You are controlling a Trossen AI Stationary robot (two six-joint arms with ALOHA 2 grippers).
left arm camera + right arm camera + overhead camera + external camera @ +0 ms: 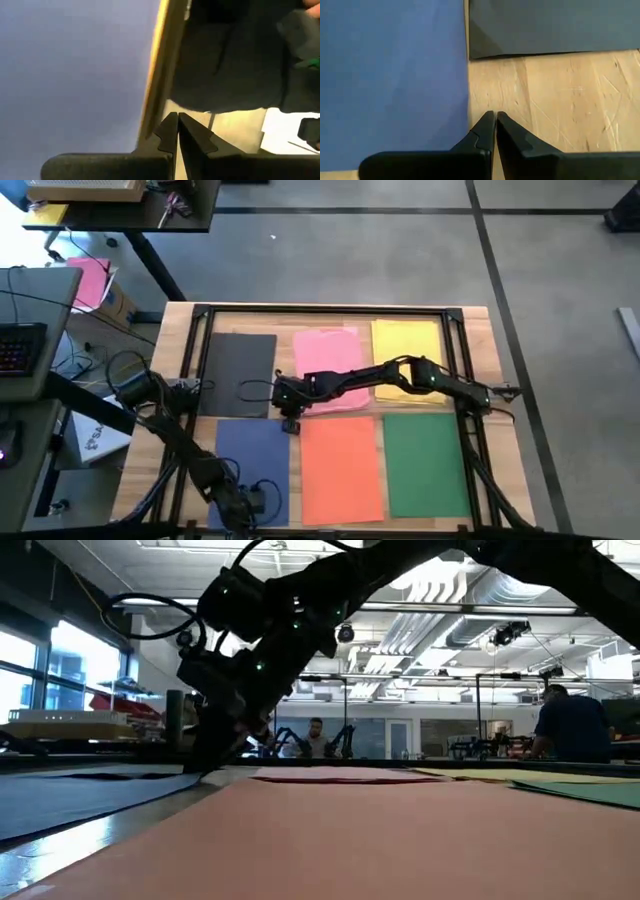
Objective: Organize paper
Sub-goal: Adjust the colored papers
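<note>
Currently the right gripper (291, 423) sits just left of the frame's centre in the high view, reached across from the right side of the table (175, 365). Its tip is down at the bare wood in the gap where the dark grey sheet (238, 374), the blue sheet (253, 460), the pink sheet (327, 370) and the orange sheet (341, 470) come near one another. In the right wrist view its two fingers (485, 131) are pressed together tip to tip with nothing between them, pointing at wood just beside the blue sheet's edge (390, 70) and near the corner of the dark grey sheet (550, 25).

Six sheets lie flat in two rows: dark grey, pink and yellow (405, 350) across the upper row, blue, orange and green (425, 462) across the lower row, none overlapping.

At the lower left of the high view the left gripper (245, 505) waits over the near edge of the blue sheet. Its fingers (167, 131) are likewise clenched together and empty, with blue paper (70, 70) filling the left of that wrist view.
</note>
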